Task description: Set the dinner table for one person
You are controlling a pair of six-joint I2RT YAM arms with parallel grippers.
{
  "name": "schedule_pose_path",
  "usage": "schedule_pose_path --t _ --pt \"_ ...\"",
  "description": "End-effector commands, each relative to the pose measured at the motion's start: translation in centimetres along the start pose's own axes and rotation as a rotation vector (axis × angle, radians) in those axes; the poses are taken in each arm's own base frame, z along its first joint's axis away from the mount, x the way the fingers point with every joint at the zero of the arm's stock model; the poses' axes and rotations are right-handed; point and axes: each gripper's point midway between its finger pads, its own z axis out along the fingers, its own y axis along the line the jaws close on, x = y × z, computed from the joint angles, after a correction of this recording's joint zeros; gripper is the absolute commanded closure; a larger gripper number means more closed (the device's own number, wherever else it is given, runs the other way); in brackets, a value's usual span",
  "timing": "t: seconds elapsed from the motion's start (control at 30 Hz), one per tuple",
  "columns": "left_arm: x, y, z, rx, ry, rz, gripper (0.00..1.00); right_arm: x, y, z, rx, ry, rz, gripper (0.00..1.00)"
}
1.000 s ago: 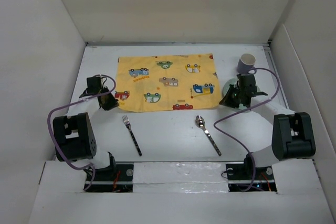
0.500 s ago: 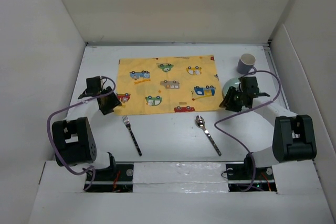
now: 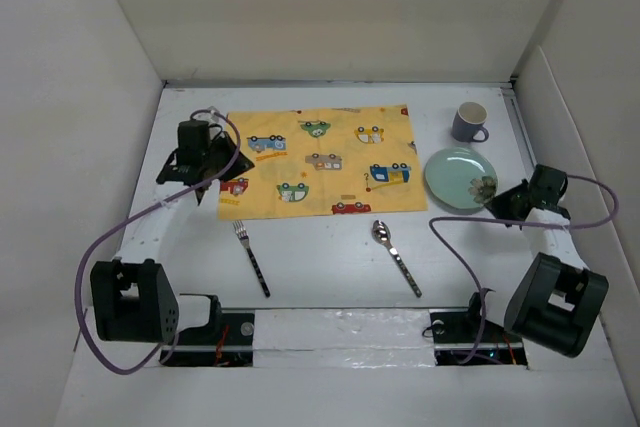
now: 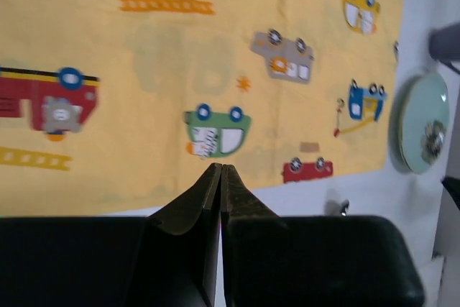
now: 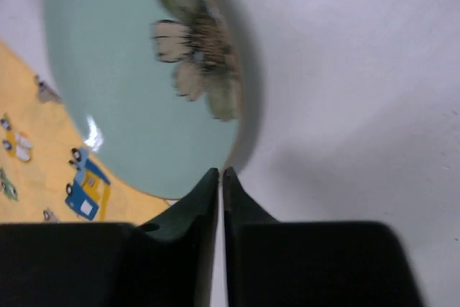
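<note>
On the white dinner table (image 3: 320, 247) lies a yellow car-print cloth (image 3: 318, 159), also in the left wrist view (image 4: 180, 70). A pale green plate with a flower mark (image 3: 460, 178) sits right of the cloth; it fills the right wrist view (image 5: 136, 77). A purple mug (image 3: 468, 122) stands behind the plate. A fork (image 3: 251, 257) and a spoon (image 3: 396, 256) lie in front of the cloth. My left gripper (image 3: 236, 159) is shut and empty above the cloth's left edge (image 4: 220, 170). My right gripper (image 3: 497, 203) is shut and empty just right of the plate (image 5: 219, 174).
White walls (image 3: 90, 97) bound the table on the left, back and right. Purple cables loop from both arms over the table's left (image 3: 130, 227) and right (image 3: 450, 237) sides. The arm bases stand at the near edge.
My right gripper has drawn back to the right, off the plate, which now lies fully uncovered. My left arm has swung back, its gripper now reaching over the cloth's left edge.
</note>
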Motion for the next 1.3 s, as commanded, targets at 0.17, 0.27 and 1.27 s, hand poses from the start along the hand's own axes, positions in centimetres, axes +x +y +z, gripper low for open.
schedule_pose_path --t 0.17,0.27,1.27 --pt "3.6 -7.2 -1.3 0.248 0.075 0.058 0.68 -0.7 -0.9 2.7 -0.032 0.047 0.155 0.48" --pt "4.5 -6.7 -1.4 0.249 0.092 0.072 0.62 0.0 -1.4 3.9 -0.026 0.076 0.192 0.45" --pt "2.8 -7.9 -0.6 0.241 0.110 0.079 0.54 -0.9 16.2 -8.4 -0.552 -0.026 -0.086 1.00"
